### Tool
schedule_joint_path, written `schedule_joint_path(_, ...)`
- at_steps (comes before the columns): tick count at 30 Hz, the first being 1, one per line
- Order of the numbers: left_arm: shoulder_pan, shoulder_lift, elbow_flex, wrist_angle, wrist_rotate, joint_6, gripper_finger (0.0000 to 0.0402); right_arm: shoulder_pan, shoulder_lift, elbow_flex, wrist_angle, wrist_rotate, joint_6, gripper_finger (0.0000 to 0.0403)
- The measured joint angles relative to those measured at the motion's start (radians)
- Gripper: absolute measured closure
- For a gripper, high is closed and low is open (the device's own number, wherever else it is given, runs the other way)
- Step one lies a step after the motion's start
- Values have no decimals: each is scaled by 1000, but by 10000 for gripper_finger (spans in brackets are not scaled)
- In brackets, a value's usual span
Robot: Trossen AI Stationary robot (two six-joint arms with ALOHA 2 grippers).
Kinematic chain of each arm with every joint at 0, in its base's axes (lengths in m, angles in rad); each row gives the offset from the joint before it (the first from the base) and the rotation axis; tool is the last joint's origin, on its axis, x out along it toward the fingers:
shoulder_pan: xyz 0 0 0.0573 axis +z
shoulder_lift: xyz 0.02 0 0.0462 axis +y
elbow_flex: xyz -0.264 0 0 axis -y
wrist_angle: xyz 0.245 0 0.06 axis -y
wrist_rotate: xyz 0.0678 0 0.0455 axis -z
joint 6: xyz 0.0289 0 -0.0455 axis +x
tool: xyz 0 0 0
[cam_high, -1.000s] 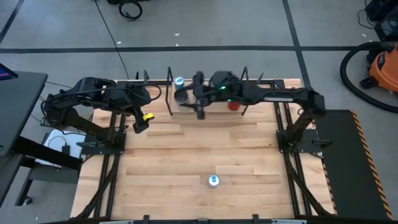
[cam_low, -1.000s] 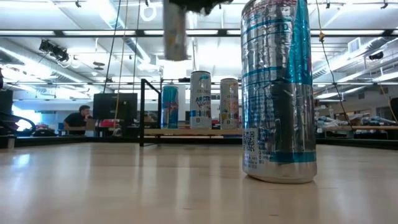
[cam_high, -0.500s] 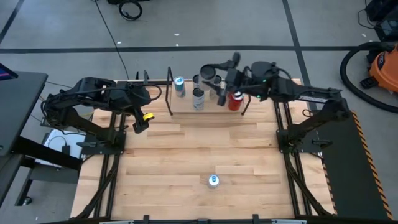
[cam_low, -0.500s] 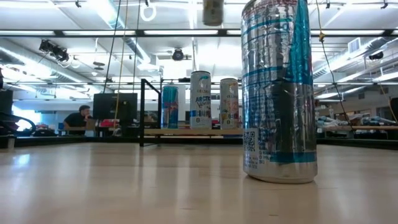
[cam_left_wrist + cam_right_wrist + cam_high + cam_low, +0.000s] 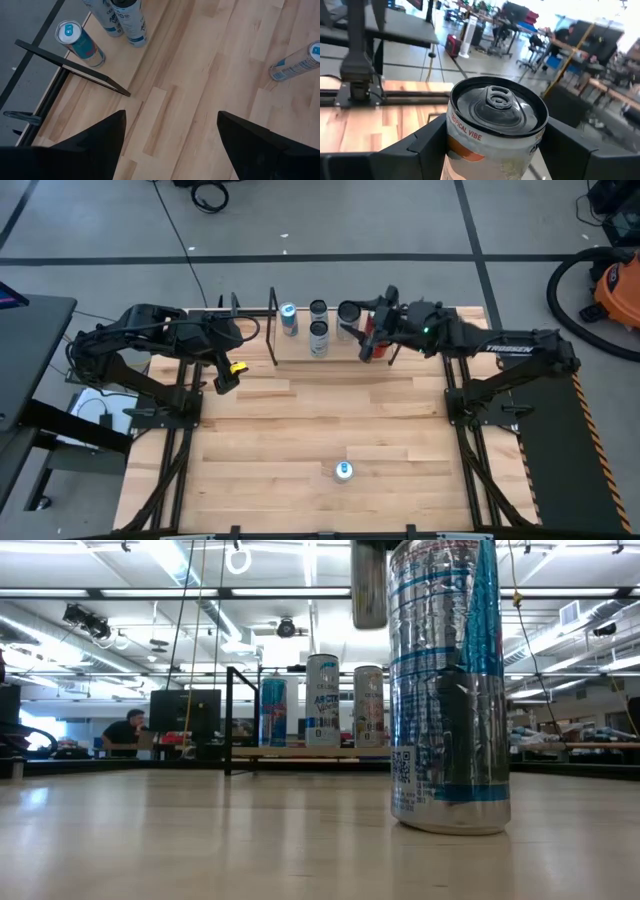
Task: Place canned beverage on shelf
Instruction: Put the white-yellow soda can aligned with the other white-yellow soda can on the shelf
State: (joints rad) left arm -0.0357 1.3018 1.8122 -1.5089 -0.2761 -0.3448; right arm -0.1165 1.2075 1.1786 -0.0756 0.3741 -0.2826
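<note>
My right gripper (image 5: 362,323) is shut on a silver can with an orange label (image 5: 492,125), high over the right part of the shelf (image 5: 345,353). The shelf is a light plank between black rod uprights at the table's far edge. On it stand a teal can (image 5: 288,318), three pale cans (image 5: 319,335) and a red can (image 5: 377,346), all on their bases. A blue-and-silver can (image 5: 343,471) stands on the tabletop near the front edge. My left gripper (image 5: 170,135) hangs open at the far left, touching nothing. My right gripper pinches the can's side wall (image 5: 454,145), a little below the top rim, between its two fingers (image 5: 420,150). The fingers come in about level from the table's right side. The can (image 5: 369,585) hangs upright, lifted clear, well above the cans on the shelf.
The tabletop (image 5: 320,415) between the shelf and the front can is bare wood. Black frame rails run along the table's left and right sides. Beyond the far edge lies a room with desks and a seated person (image 5: 127,730).
My right gripper has carried the can toward the table's right edge, from over the shelf's left part to over its right part, and has swung round to a more level pose. The can stays upright and clear of the shelf.
</note>
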Motion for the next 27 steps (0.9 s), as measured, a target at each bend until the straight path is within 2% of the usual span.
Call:
schedule_joint_path(7, 0, 0, 0, 0, 0, 0, 88, 0, -20, -288, 288, 84, 95, 133)
schedule_joint_path(14, 0, 0, 0, 1, 0, 0, 88, 5, -16, -470, 512, 101, 155, 132)
schedule_joint_path(19, 0, 0, 0, 2, 0, 0, 88, -14, 8, -537, 573, 106, 160, 131)
schedule_joint_path(27, 0, 0, 0, 16, -1, 0, 88, -51, 135, -539, 630, 102, 133, 130)
